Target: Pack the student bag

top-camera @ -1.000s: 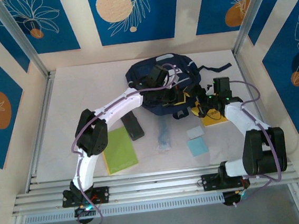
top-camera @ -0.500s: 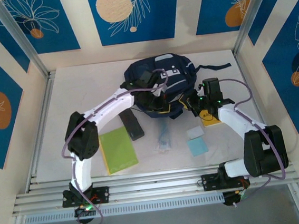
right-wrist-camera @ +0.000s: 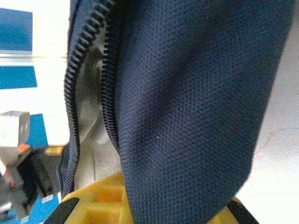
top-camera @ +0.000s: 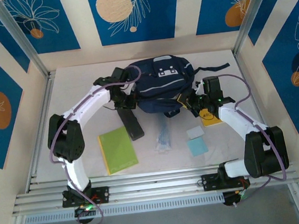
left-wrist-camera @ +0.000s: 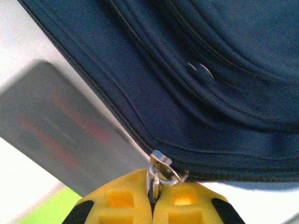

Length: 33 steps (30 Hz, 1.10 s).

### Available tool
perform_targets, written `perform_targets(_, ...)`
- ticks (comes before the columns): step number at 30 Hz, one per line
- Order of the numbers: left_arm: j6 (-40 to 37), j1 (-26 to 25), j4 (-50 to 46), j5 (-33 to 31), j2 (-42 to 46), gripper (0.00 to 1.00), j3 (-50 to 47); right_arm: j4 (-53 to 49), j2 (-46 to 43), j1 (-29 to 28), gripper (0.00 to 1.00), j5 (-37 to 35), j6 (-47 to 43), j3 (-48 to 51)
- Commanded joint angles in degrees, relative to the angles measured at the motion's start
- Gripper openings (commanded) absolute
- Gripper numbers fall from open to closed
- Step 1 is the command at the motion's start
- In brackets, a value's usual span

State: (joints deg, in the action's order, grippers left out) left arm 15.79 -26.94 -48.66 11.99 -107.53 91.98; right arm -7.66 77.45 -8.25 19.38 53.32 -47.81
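Note:
The student bag (top-camera: 160,82), navy with a grey patch on top, lies at the back middle of the table. My left gripper (top-camera: 125,99) is at the bag's left edge. In the left wrist view it (left-wrist-camera: 153,187) is shut on the metal zipper pull (left-wrist-camera: 159,167) along the bag's seam (left-wrist-camera: 196,116). At the bag's right edge, my right gripper (top-camera: 193,101) is shut on a fold of the bag's fabric (right-wrist-camera: 187,116). This fold lies beside the open zipper teeth (right-wrist-camera: 74,93) and the grey lining (right-wrist-camera: 93,144). A yellow finger (right-wrist-camera: 100,198) shows on each side of the cloth.
A black flat case (top-camera: 133,125) lies just below my left gripper, with a green notebook (top-camera: 118,150) nearer the front. A clear pouch of pens (top-camera: 164,138), a grey pad (top-camera: 195,132), a light blue pad (top-camera: 198,146) and a yellow item (top-camera: 211,117) lie in front of the bag.
My left gripper has travelled left across the bag to its left edge, holding the zipper pull. My right gripper has moved in and closed on the bag's right edge.

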Motion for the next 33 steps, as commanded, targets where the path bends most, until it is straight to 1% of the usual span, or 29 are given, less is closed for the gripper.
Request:
perform_targets(1, -6.56, 6.73, 4.59, -12.29, -2.41, 0.00, 1.71, -2.70, 0.75, 2.12, 0.00, -0.19, -8.16, -3.01)
perform_targets(4, -13.94, 7.68, 9.71, -9.88, -5.03, 0.00, 3.23, -5.45, 0.99, 2.25, 0.00, 1.45, -11.57, -4.08)
perform_targets(5, -16.70, 8.15, 10.08, -7.43, -6.13, 0.00, 4.27, -6.37, 0.95, 2.50, 0.00, 2.24, -13.08, -4.33)
perform_targets(6, -19.39, 8.87, 9.46, -2.40, -7.32, 0.00, 5.49, -7.13, 0.85, 2.88, 0.00, 2.80, -14.20, -4.60)
perform_targets(8, -23.32, 10.61, 5.66, 11.79, -9.34, 0.00, 8.35, -8.60, 0.60, 3.86, 0.00, 4.44, -16.58, -5.18)
perform_targets(9, -24.84, 11.37, 2.44, 17.35, -10.50, 0.00, 10.38, -9.00, 0.53, 4.46, 0.00, 5.33, -17.56, -5.33)
perform_targets(10, -26.37, 11.99, -1.15, 21.25, -11.68, 0.00, 12.28, -9.47, 0.45, 5.29, 0.00, 6.53, -18.74, -5.53)
perform_targets(13, -29.55, 12.26, -6.88, 24.39, -12.27, 0.00, 13.36, -10.55, 0.50, 6.95, 0.00, 8.00, -21.88, -6.36)
perform_targets(15, -28.27, 11.97, -6.51, 26.29, -10.60, 0.00, 10.71, -11.63, 0.86, 7.83, 0.00, 7.02, -23.20, -7.21)
perform_targets(17, -25.18, 11.21, -2.83, 26.97, -7.40, 0.00, 6.04, -12.29, 1.48, 8.43, 0.00, 6.68, -23.32, -8.19)
perform_targets(19, -22.47, 9.24, 1.35, 26.42, -3.41, 0.00, 1.07, -11.34, 2.40, 8.60, 0.00, 5.96, -21.52, -9.08)
perform_targets(21, -20.94, 6.82, 3.99, 26.30, -0.07, 0.00, -1.95, -11.23, 4.79, 8.62, 0.00, 5.87, -19.86, -11.64)
perform_targets(27, -18.92, -1.00, 6.20, 24.36, 6.80, 0.00, -4.97, -11.76, 14.36, 8.95, 0.01, 3.45, -17.96, -21.34)
perform_targets(29, -17.74, -3.15, 7.30, 23.87, 7.39, 0.00, -5.14, -12.16, 17.89, 8.95, 0.08, 2.62, -17.28, -24.95)
perform_targets(31, -16.41, -5.11, 8.43, 23.16, 6.89, 0.00, -4.69, -14.11, 21.29, 9.05, 0.29, 2.08, -15.36, -28.78)
perform_targets(32, -15.71, -5.81, 9.03, 22.29, 6.24, 0.00, -4.25, -15.00, 22.19, 9.04, 0.36, 2.27, -14.38, -29.79)
perform_targets(33, -14.92, -6.19, 9.56, 21.31, 5.25, 0.00, -3.65, -15.28, 22.29, 9.09, 0.48, 2.59, -13.07, -30.00)
